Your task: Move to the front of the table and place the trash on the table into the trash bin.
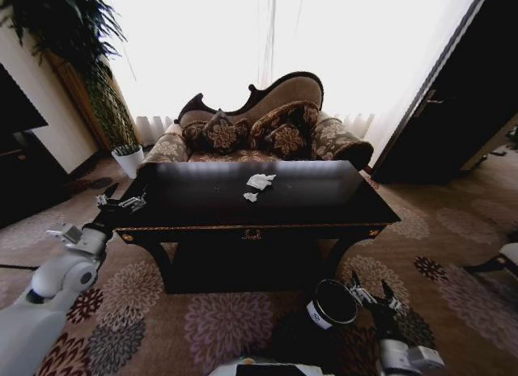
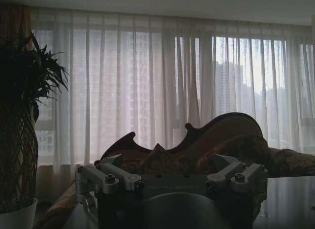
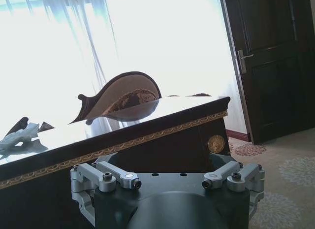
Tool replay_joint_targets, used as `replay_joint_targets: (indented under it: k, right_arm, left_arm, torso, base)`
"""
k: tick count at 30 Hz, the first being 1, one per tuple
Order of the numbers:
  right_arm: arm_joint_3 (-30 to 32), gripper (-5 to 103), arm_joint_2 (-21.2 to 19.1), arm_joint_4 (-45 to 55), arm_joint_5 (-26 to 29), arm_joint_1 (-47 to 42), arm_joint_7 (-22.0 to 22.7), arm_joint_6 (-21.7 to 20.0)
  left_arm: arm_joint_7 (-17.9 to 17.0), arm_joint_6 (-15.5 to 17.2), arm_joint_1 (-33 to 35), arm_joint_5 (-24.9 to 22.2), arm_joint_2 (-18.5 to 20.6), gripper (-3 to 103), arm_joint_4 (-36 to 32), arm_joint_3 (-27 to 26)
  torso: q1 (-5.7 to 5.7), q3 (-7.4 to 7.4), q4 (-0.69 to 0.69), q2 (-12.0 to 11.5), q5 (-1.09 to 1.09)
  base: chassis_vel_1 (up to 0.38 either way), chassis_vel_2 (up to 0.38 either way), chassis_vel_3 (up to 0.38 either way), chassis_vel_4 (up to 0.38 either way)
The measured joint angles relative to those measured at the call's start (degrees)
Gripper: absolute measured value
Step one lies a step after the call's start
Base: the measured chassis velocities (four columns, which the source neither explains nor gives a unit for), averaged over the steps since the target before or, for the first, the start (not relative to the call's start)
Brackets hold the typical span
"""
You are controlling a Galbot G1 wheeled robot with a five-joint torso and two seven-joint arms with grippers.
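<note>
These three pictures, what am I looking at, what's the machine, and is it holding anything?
It's a two-armed robot on wheels. The wide picture comes from its head, looking down at a dark table with white paper wads on top and a sofa behind. A black trash bin stands on the carpet in front. The other two pictures come from cameras on its wrists. The left gripper is at the table's left corner, the right gripper low beside the bin. Both are open, holding nothing.

Strong backlight from the curtained window point(image 1: 267, 44) at twelve o'clock, blown out white. Glare streaked across the glossy worktop point(image 1: 324, 200). Dim, silhouetted foreground in the left wrist view. Fisheye bending toward the head view's edges.
</note>
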Motion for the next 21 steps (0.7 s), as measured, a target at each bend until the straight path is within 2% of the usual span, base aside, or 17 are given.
replay_joint_targets:
  k: [9, 17, 21]
  right_arm:
    - [1.02, 100, -4.08, 6.67, 1.16, 1.69, 2.7, -5.7]
    - [-1.83, 100, -13.89, 7.75, 1.86, 11.73, 6.51, -12.88]
    - [-3.28, 100, -16.41, 7.79, 2.5, 14.64, 7.41, -14.93]
  left_arm:
    - [0.0, 0.0, 0.0, 0.0, 0.0, 100, 0.0, 0.0]
    - [0.0, 0.0, 0.0, 0.0, 0.0, 100, 0.0, 0.0]
    - [0.0, 0.0, 0.0, 0.0, 0.0, 100, 0.0, 0.0]
  torso:
    - [0.0, 0.0, 0.0, 0.0, 0.0]
    - [0.0, 0.01, 0.01, 0.0, 0.01]
    - [0.0, 0.01, 0.0, 0.0, 0.01]
  base:
    - [0.0, 0.0, 0.0, 0.0]
    - [0.0, 0.0, 0.0, 0.0]
    - [0.0, 0.0, 0.0, 0.0]
